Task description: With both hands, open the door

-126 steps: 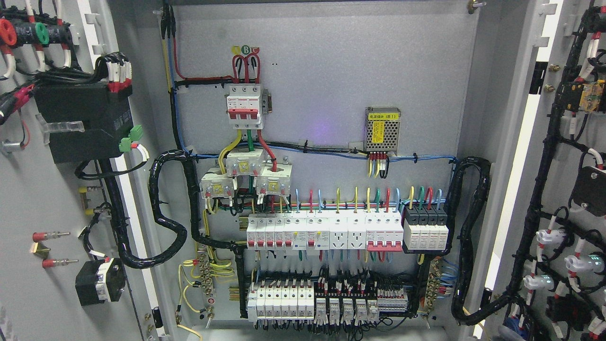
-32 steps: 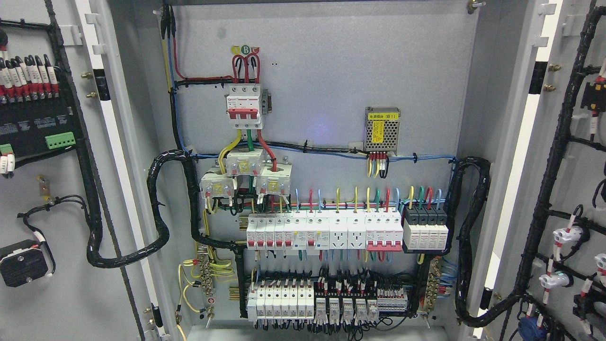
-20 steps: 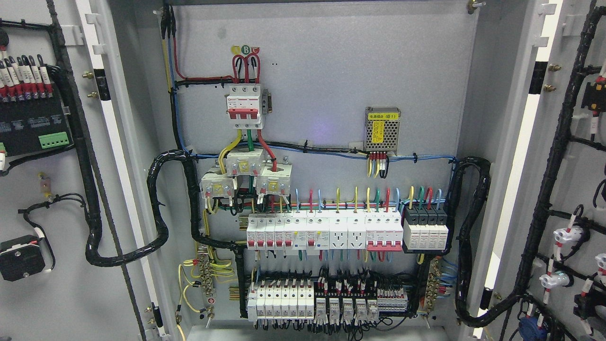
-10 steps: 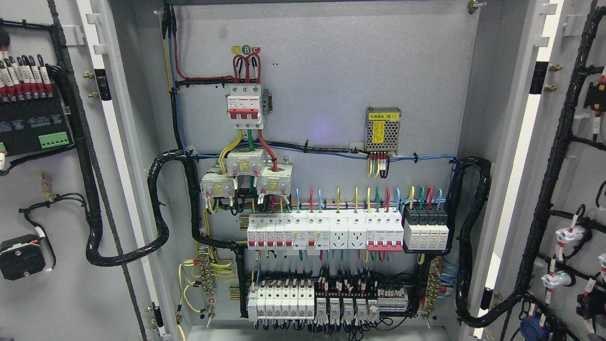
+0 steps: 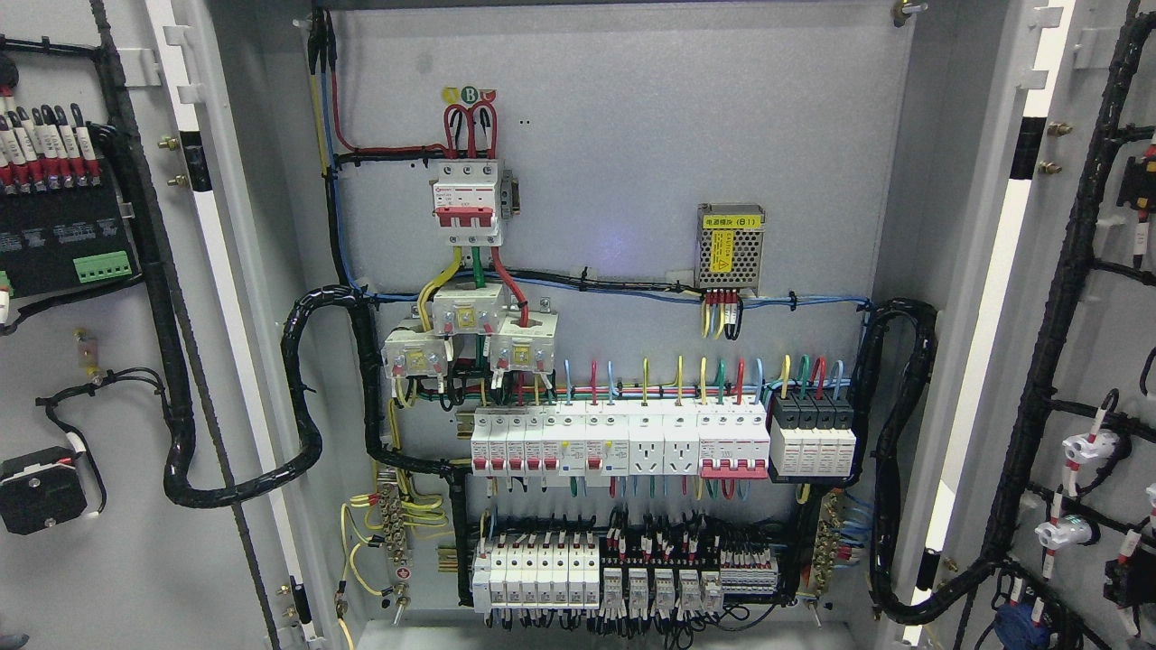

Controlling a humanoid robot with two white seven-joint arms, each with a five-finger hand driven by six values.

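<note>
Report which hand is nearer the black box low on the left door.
Neither left nor right can be named: no robot hand shows in the head view. The black box sits low on the open left door, and nothing is reaching toward it.

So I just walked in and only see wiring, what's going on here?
An electrical cabinet stands open before the robot's head camera. The left door and right door are both swung wide, their inner sides with wiring facing the camera. Between them the back panel shows rows of breakers. Neither robot hand is in view, so nothing is being handled right now.
</note>
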